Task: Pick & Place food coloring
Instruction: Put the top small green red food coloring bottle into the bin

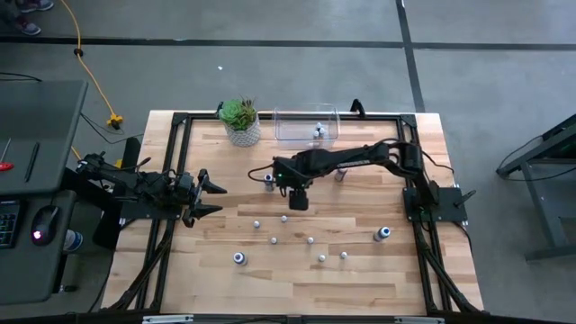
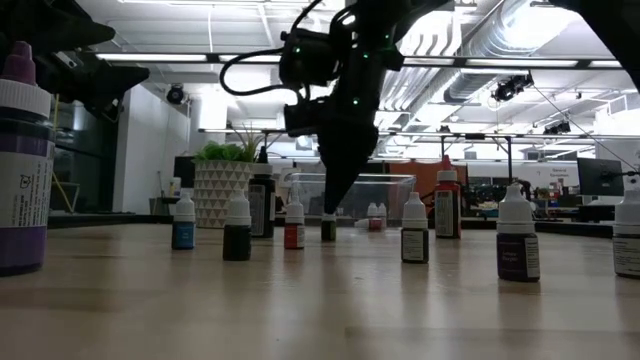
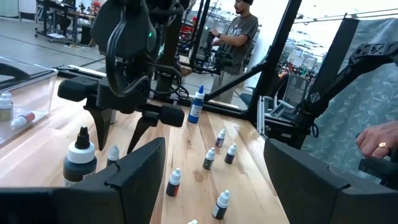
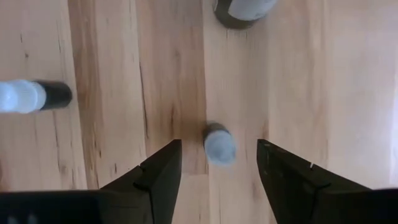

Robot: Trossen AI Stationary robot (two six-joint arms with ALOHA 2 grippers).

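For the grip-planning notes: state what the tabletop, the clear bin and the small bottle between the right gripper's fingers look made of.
Tabletop: pale wood planks with visible grain, matte. Clear rectangular bin: seemingly thin transparent plastic; bottles show through. Small white-capped bottle between the open right gripper fingers: probably plastic, smooth.

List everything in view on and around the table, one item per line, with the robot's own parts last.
small food coloring bottles: about ten, pale caps, scattered upright across the table
bottle under right hand: one, pale cap, upright between the fingers, untouched
bin: one, clear, far edge, a few bottles inside
potted plant: one, green in white pot, left of bin
people: at least two, one in a grey shirt beyond the table, another with only a ringed hand in view
left hand: open, waiting at the table's left side
right hand: open, pointing down at mid-table
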